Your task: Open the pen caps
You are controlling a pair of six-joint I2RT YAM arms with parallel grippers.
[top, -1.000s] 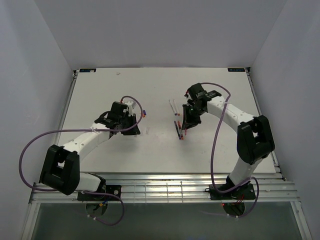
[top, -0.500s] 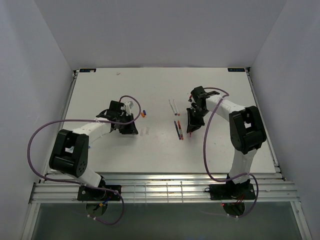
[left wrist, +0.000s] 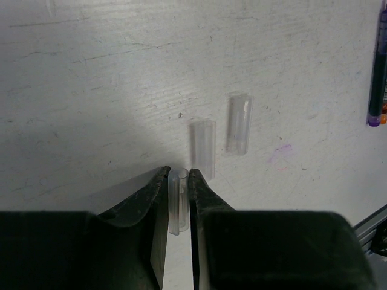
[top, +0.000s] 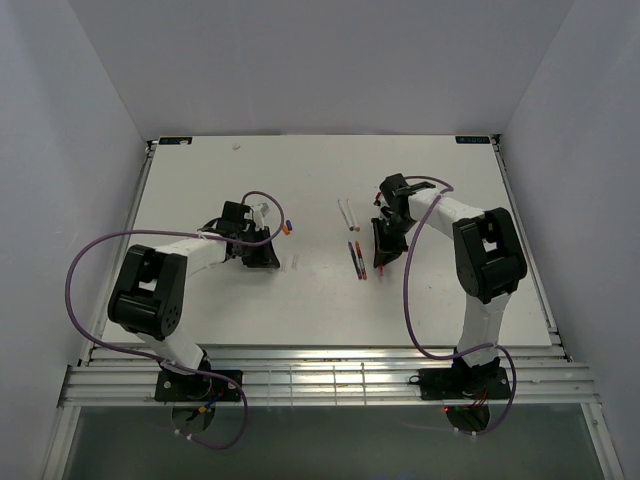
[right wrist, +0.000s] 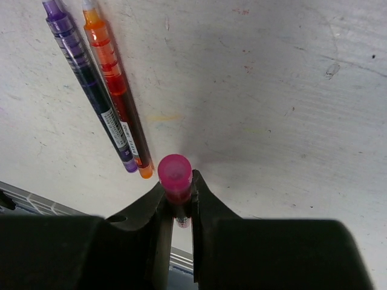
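Left arm folded further; on scuffed white table, left fingers pinch clear cap, right fingers pink pen.

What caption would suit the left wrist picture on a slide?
Left gripper pinches a clear cap; two more clear caps lie just ahead on the white table.

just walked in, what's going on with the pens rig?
The left gripper is shut on a clear cap, low over the table. Two loose clear caps lie just ahead of it, apart from each other. The right gripper is shut on a pink pen, seen end-on. A purple pen and an orange pen lie side by side near it, neither wearing a clear cap.
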